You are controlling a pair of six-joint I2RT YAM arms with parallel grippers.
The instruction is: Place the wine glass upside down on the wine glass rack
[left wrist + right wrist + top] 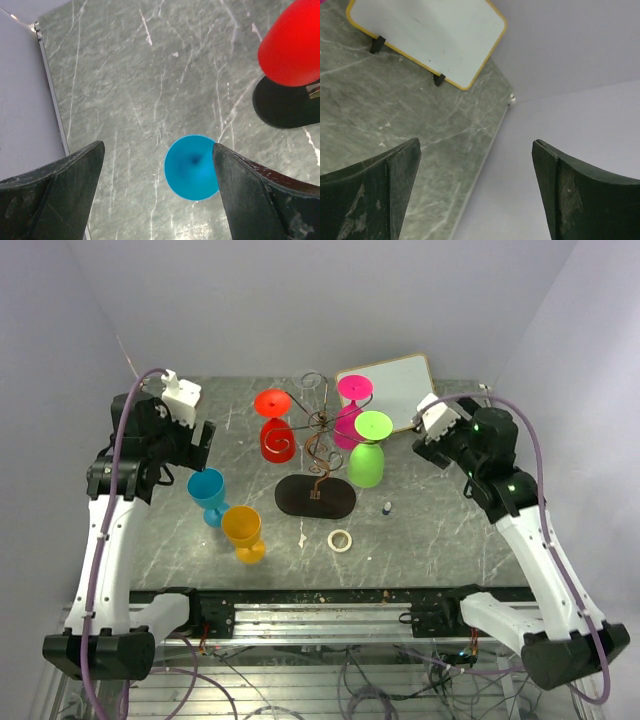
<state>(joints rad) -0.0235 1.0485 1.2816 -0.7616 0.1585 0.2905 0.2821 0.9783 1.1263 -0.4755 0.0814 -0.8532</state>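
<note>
Top external view is showing the wine glass rack (335,502) standing mid-table, a green wine glass (367,455) hanging upside down on it. The left gripper (157,150) is hovering spread wide over a blue wine glass (192,167); the right gripper (476,145) is gaping empty near the white board (425,35).

No text, label or number reading anywhere, white board (425,35) beyond the wine glass rack (315,496) showing only faint smudges

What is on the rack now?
A red glass, a pink glass and a green glass hang upside down on the rack. Their feet cover the hooks holding the stems.
</note>
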